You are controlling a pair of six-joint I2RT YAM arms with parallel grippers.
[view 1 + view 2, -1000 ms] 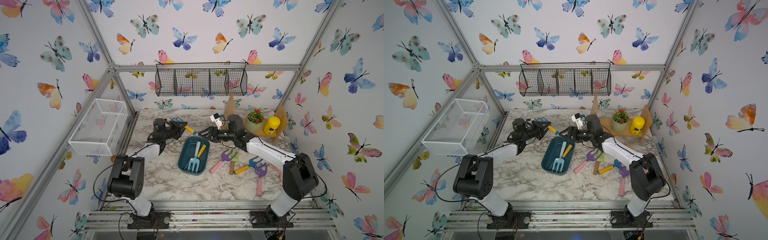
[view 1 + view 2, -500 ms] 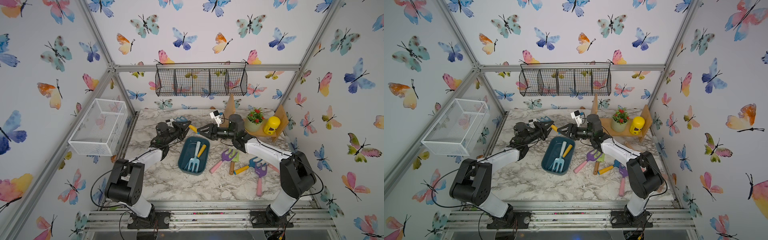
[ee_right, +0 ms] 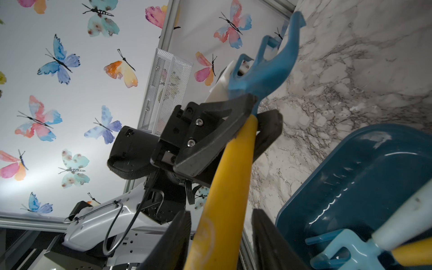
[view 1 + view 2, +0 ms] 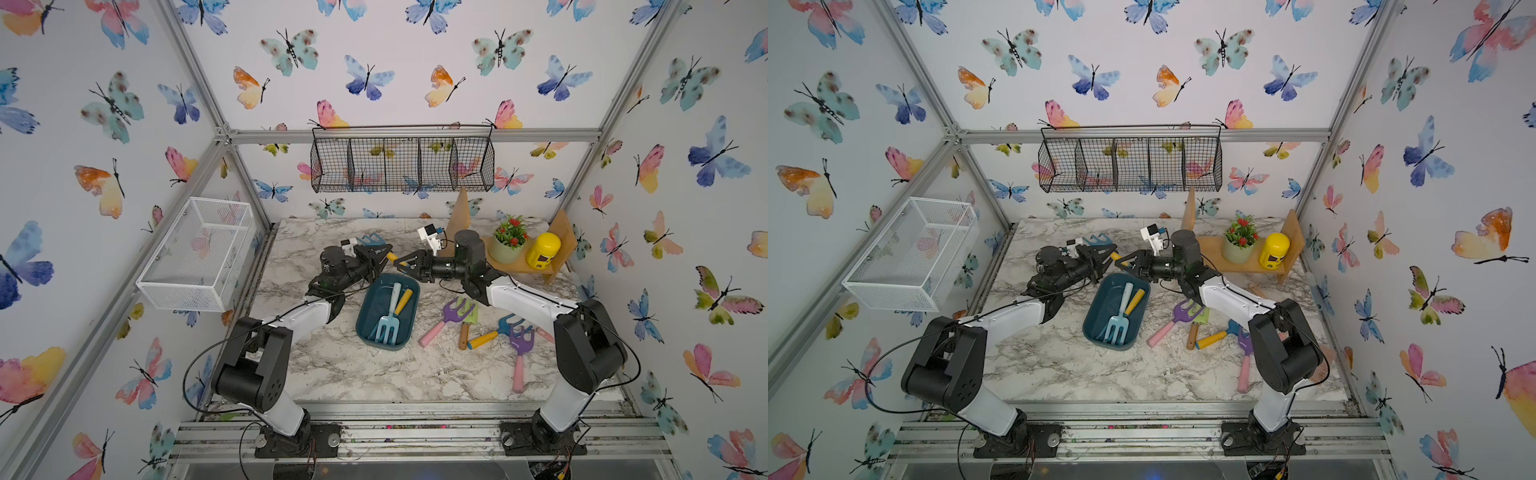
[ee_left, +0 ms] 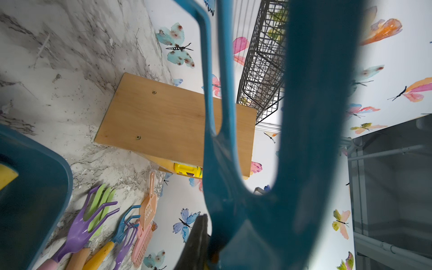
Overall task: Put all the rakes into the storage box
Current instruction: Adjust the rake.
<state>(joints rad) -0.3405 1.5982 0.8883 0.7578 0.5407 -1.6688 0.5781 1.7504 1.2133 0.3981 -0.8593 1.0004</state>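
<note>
The rake, with a blue head point(image 4: 371, 240) point(image 4: 1098, 240) point(image 5: 311, 117) and a yellow handle point(image 3: 231, 175), hangs in the air behind the far end of the storage box point(image 4: 374, 297) point(image 4: 1100, 299) point(image 3: 362, 168), a dark teal tray. My left gripper point(image 4: 382, 253) point(image 4: 1106, 253) point(image 3: 252, 112) is shut on the rake's neck, where head meets handle. My right gripper point(image 4: 401, 264) point(image 4: 1124, 262) point(image 3: 221, 211) straddles the yellow handle's free end. A narrow gap shows on each side, so its fingers point(image 3: 180, 229) are off the handle.
In the box lie a light blue fork point(image 4: 386, 328) and a yellow-handled tool point(image 4: 404, 300). Several toy tools point(image 4: 492, 334) lie right of it. A wooden shelf point(image 4: 519, 266) with plant pot and yellow can stands back right. White mesh basket point(image 4: 199, 253) left, black wire basket point(image 4: 401, 164) behind.
My left arm brought the rake rightward and my right gripper came up to meet it. The right jaws have narrowed around the yellow handle.
</note>
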